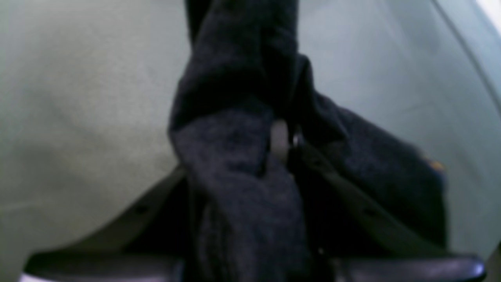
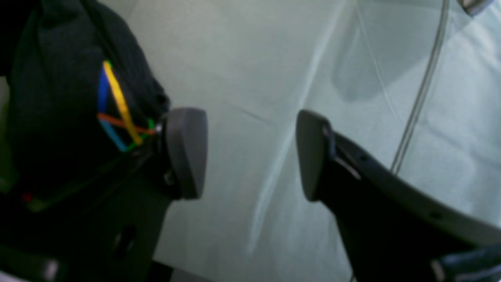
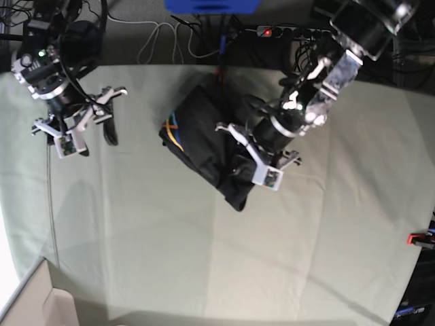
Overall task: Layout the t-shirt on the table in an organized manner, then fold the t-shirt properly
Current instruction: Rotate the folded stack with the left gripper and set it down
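Between the left gripper's (image 1: 287, 147) jaws we find a bunched fold of the t-shirt (image 3: 204, 146), clenched and raised so dark cloth hangs around the fingers. Outward from there, the rest of the garment lies in a compact folded bundle near the middle of the table (image 3: 170, 258), its coloured mark (image 3: 174, 132) facing the other arm. Our right gripper (image 2: 250, 154) stands off to the side, jaws apart and empty, above bare cloth. We judge the laying-out step past and the folding well along. Next we need the left gripper to set the folded shirt down and let go.
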